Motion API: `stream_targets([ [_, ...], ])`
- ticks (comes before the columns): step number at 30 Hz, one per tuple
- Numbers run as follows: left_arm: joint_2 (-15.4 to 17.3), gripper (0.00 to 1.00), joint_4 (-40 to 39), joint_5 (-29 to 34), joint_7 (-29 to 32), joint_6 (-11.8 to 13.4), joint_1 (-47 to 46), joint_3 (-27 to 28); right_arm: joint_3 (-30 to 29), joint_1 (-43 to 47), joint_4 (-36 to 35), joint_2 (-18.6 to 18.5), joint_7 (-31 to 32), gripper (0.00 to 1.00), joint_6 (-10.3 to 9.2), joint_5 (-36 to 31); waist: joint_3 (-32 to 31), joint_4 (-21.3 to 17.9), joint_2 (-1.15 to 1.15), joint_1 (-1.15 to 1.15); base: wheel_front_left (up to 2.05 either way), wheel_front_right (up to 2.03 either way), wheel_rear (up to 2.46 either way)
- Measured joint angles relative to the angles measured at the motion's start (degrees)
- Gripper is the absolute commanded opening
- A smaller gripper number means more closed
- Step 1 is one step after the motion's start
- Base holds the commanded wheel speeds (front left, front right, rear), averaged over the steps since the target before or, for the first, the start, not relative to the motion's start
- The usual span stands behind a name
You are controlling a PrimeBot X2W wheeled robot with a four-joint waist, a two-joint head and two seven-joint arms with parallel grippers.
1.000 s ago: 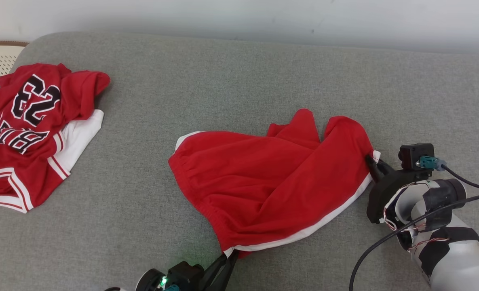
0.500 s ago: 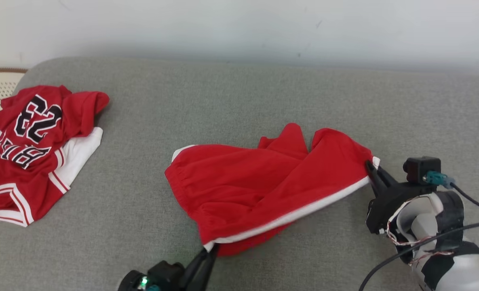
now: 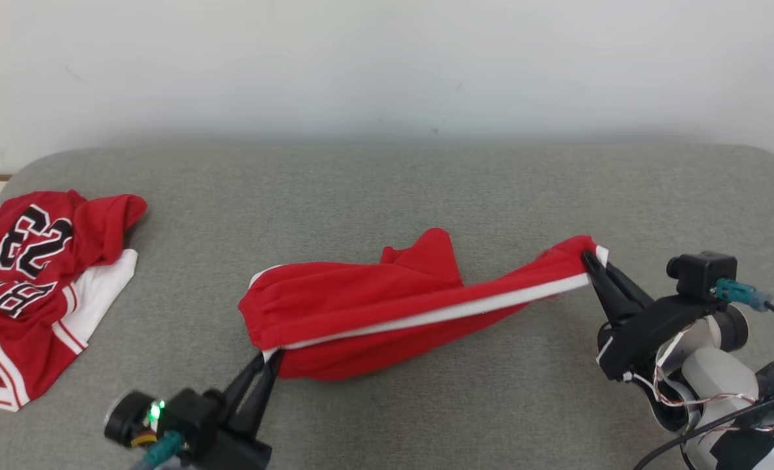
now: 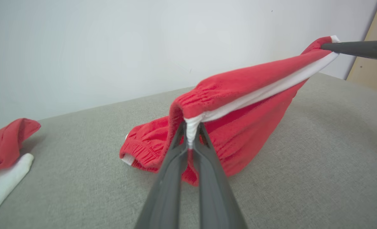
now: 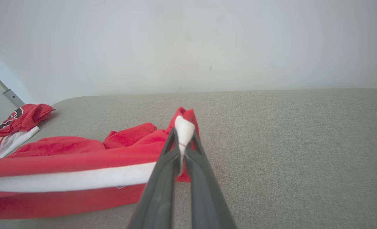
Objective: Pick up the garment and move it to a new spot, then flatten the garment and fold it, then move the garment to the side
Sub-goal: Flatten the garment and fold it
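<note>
The garment (image 3: 387, 303) is a pair of red shorts with a white side stripe, stretched between both grippers above the grey cushion (image 3: 387, 189). My left gripper (image 3: 270, 356) is shut on the white-edged waistband corner, seen close up on the garment (image 4: 239, 92) under the left gripper (image 4: 190, 135). My right gripper (image 3: 589, 259) is shut on the opposite corner at the right; the right gripper (image 5: 182, 143) pinches a white tip of the garment (image 5: 64, 165). The garment's lower folds still sag onto the cushion.
A red jersey (image 3: 27, 274) with black "23" lettering lies crumpled on a white garment at the cushion's left end. A pale wall (image 3: 387, 65) runs behind the cushion. Bare grey cushion stretches behind and right of the shorts.
Both grippers have closed on the shorts' corners and lifted them, pulling the striped edge taut off the cushion. The head camera has tilted up, shifting the whole picture downward.
</note>
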Motion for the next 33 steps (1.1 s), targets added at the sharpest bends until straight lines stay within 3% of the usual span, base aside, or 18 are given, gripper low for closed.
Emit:
stream_targets([
  [7, 4.74, 0.00, -1.32, 2.57, 2.93, -2.67, -11.58, -1.56, -2.93, -3.75, -5.45, -0.58, 3.13, 0.00, -0.01, -0.27, 1.44, -2.35, 0.00, 0.00, 0.00, 0.00, 0.00],
  [13, 8.55, 0.00, 1.87, 2.89, 6.34, -3.69, -27.49, -3.19, -4.55, -15.14, -3.67, 3.85, 6.04, 0.00, -0.01, -3.94, 5.20, -4.03, 0.00, 0.02, 0.00, 0.00, 0.00],
  [19, 11.26, 0.00, 7.27, 1.67, 8.17, -4.11, -45.01, -8.04, -6.24, -29.80, 3.27, 9.00, 7.95, 0.00, -0.01, -4.81, 10.39, -5.72, 0.01, 0.03, 0.00, 0.00, 0.00],
  [25, 11.57, 0.00, 14.28, -2.81, 9.15, -4.11, -59.38, -12.05, -11.29, -44.13, 14.45, 13.24, 6.86, 0.00, -0.01, -3.14, 15.42, -7.38, 0.01, 0.03, 0.00, 0.00, 0.00],
  [33, 11.39, 0.00, 24.94, -9.56, 8.82, -4.11, -75.93, -17.14, -13.74, -58.21, 26.35, 16.60, 4.85, 0.00, -0.01, -2.30, 19.36, -10.62, 0.01, 0.03, 0.00, 0.00, 0.00],
])
